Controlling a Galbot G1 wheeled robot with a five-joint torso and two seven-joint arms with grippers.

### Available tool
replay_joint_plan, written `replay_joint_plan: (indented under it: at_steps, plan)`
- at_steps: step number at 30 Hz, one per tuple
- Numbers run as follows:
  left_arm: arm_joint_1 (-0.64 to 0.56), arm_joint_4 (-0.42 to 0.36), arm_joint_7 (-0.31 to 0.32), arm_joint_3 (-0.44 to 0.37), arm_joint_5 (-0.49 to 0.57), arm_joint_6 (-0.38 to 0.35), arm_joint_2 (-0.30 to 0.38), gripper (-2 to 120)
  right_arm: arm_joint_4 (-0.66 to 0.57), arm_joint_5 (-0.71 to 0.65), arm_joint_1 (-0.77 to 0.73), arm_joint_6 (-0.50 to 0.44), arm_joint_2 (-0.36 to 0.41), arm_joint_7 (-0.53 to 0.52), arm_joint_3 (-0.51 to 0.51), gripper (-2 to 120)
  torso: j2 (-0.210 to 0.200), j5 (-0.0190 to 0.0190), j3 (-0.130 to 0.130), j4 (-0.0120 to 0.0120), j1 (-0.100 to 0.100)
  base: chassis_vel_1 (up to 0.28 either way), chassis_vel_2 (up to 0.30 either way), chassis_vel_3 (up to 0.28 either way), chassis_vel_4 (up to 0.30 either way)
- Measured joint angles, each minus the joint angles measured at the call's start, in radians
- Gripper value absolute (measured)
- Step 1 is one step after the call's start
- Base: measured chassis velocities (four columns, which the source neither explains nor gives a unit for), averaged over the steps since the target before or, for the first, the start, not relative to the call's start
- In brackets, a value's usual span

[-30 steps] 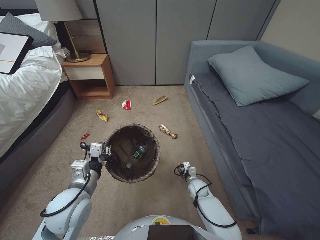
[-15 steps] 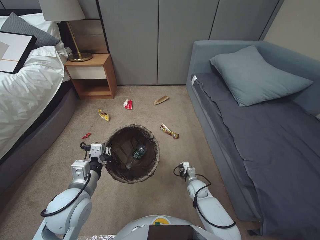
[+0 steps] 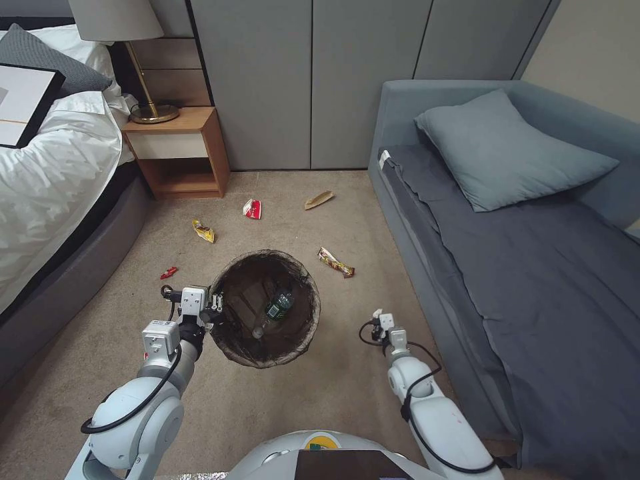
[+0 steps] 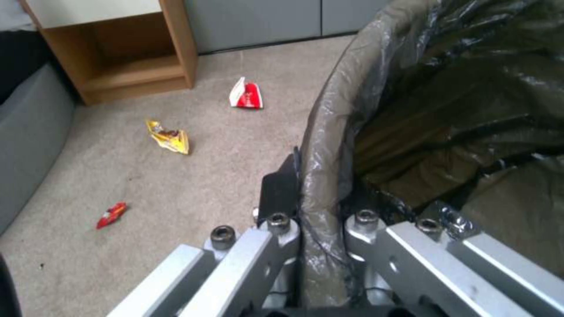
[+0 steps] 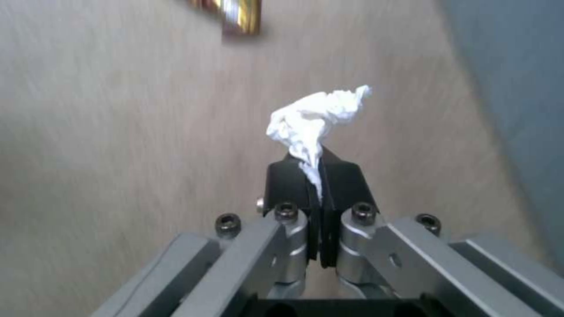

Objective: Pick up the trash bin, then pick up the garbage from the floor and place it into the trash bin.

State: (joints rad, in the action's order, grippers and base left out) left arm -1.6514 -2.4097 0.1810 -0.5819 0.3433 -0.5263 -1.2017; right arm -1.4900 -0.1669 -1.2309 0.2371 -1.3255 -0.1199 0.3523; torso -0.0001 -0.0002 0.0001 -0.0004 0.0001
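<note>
The trash bin (image 3: 243, 287), lined with a dark bag, hangs above the carpet with my left gripper (image 3: 215, 311) shut on its near-left rim. The left wrist view shows that gripper (image 4: 317, 189) clamping the bag-covered rim (image 4: 332, 127). A clear bottle with a green label (image 3: 279, 303) lies inside. My right gripper (image 3: 381, 321) is to the right of the bin, shut on a crumpled white tissue (image 5: 314, 116). On the floor beyond lie a yellow wrapper (image 3: 204, 231), a red-white carton (image 3: 252, 209), a tan paper scrap (image 3: 319, 199), a striped snack wrapper (image 3: 335, 262) and a small red wrapper (image 3: 169, 273).
A bed (image 3: 47, 180) flanks the left and a grey sofa (image 3: 533, 267) the right, leaving a carpeted lane between. A wooden nightstand (image 3: 177, 153) with a lamp (image 3: 150, 110) stands at the far left, against grey wall panels.
My right gripper has closed on the tissue and lifted it off the floor. The bin and left gripper hold their place. The camera swung slightly and came back.
</note>
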Motion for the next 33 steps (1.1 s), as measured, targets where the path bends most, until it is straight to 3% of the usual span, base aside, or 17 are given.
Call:
replay_joint_plan:
  at_steps: [9,11,17,24,33]
  plan:
    - [-0.006,-0.002,0.009,-0.002,0.006,-0.015,0.003,3,-0.409,-0.126,-0.103,0.063,0.114,0.013,0.056,0,0.000,0.0002,0.000,0.0002,0.000,0.000,0.000,0.000,0.000]
    - [-0.007,-0.002,0.011,-0.001,0.007,-0.018,0.003,3,-0.445,-0.141,-0.109,0.069,0.130,0.015,0.059,0,0.000,0.0004,0.000,0.0003,0.000,0.000,0.000,0.000,0.000]
    - [-0.008,-0.006,0.031,0.001,0.027,-0.047,0.007,3,-0.697,-0.285,-0.131,0.130,0.283,0.010,0.066,0,0.000,0.0003,0.000,0.0004,0.000,0.000,0.000,0.000,0.000]
    - [-0.004,-0.001,0.037,0.000,0.029,-0.068,0.014,3,-0.862,-0.407,-0.101,0.179,0.367,0.043,0.054,0,0.000,0.0003,0.000,0.0005,0.000,0.000,0.000,0.000,0.000]
    - [0.009,0.004,0.051,0.011,0.043,-0.098,0.024,3,-0.919,-0.516,-0.070,0.166,0.443,0.152,0.012,0,0.000,0.0003,0.000,0.0004,0.000,0.000,0.000,0.000,0.000]
